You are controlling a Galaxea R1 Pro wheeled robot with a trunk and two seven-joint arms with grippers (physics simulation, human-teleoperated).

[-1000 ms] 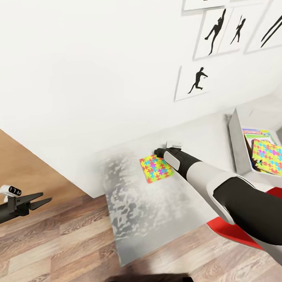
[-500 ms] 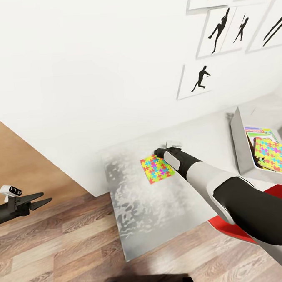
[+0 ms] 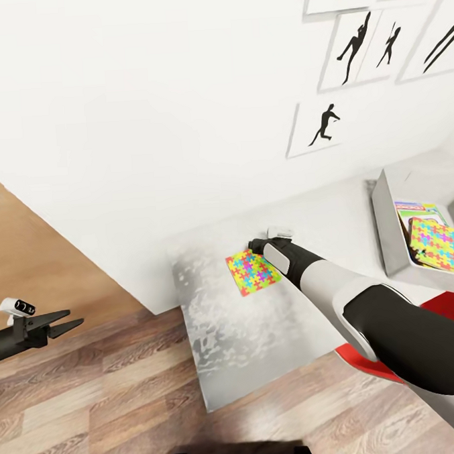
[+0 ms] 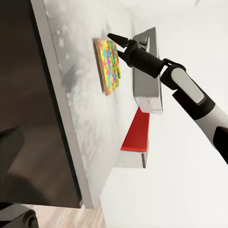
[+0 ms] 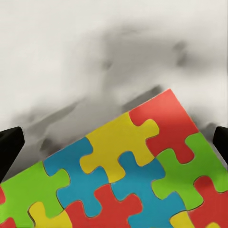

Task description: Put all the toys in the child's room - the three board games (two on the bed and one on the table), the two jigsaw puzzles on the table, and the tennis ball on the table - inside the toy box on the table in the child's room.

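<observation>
We're partway through: the toy box (image 3: pixel 388 227) at the far right of the tabletop (image 3: pixel 334 214) already holds one jigsaw puzzle (image 3: pixel 440 244) lying on a printed board game (image 3: pixel 414 210), while the second jigsaw puzzle (image 3: pixel 250 271) is held in our right gripper. Our right gripper (image 3: pixel 255 244) sits at its far corner, fingers spread wide with that corner held between them. The left gripper (image 3: pixel 66 325) hangs empty over the floor, fingers slightly parted; other toys we can't account for here.
</observation>
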